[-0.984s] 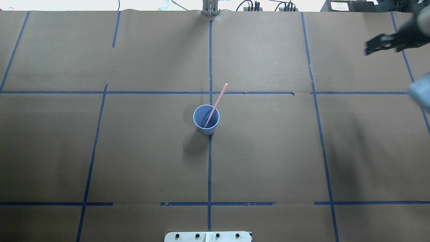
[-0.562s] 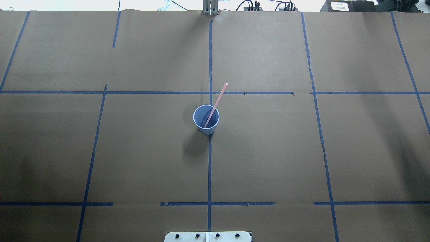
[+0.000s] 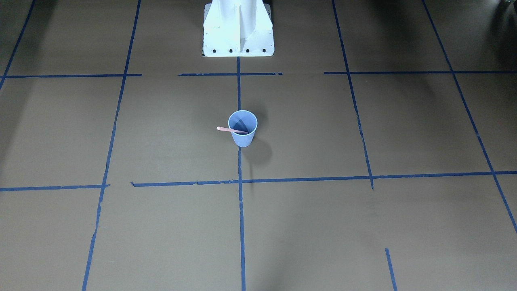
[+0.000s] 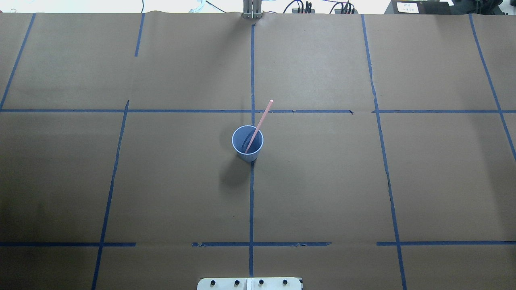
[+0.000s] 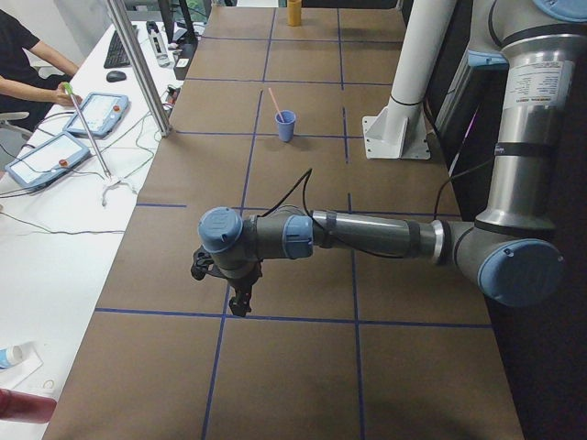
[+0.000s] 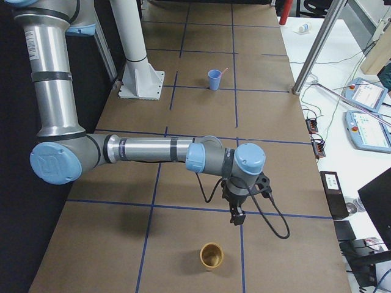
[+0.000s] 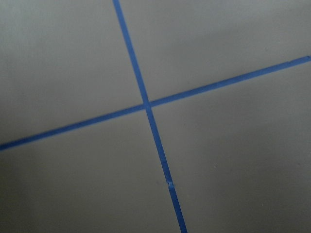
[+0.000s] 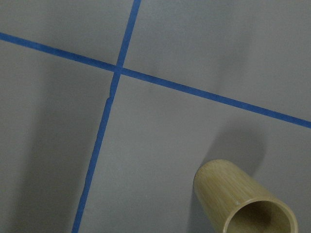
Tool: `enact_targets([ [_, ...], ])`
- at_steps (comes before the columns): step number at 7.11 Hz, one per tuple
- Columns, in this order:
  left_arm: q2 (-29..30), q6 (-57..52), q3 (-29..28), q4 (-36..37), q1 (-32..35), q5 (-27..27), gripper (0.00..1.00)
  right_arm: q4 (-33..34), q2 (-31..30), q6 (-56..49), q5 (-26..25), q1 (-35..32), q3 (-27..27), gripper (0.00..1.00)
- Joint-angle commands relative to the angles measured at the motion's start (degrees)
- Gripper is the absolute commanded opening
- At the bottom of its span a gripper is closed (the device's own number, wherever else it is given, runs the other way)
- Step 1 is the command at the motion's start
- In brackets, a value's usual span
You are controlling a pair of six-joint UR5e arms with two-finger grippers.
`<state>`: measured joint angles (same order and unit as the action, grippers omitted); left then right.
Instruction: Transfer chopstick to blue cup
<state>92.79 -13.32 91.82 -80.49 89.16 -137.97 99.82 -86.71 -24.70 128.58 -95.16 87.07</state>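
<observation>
Withdrawn from overhead view since a second earlier, the right hand [image 6: 237, 217], like the left hand [image 5: 240, 298], hung well apart from the blue cup [image 4: 247, 141]; whether either was open could not be told. The chopstick [image 4: 258, 126] leaned inside the blue cup: likely light, stiff and slick, best pinched on its shaft above the rim.

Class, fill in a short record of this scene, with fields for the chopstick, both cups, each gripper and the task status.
chopstick: pink, leaning in the blue cup, top end past the rim
blue cup: upright, mid-table
bamboo cup: stands near the right gripper
left gripper: far from the blue cup; open or shut, cannot tell
right gripper: far from the blue cup; open or shut, cannot tell
task: looks done
</observation>
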Motion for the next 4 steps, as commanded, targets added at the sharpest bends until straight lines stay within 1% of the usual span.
enact_targets([
  [1,0.12,0.31,0.28,0.86,0.05,-0.19,1.00,0.11,-0.74,0.36,0.00,-0.29,-0.23,1.00],
  [2,-0.06,2.23,0.55,0.86,0.05,-0.19,1.00,0.20,-0.57,0.71,-0.08,-0.03,-0.76,1.00],
  [3,-0.41,2.77,1.33,0.77,0.14,-0.36,1.00,0.55,-0.56,0.80,1.83,-0.03,-0.85,1.00],
  [4,-2.07,2.77,5.78,0.94,0.31,-0.19,1.00,0.38,-0.74,2.36,5.85,-0.12,-0.85,1.00],
])
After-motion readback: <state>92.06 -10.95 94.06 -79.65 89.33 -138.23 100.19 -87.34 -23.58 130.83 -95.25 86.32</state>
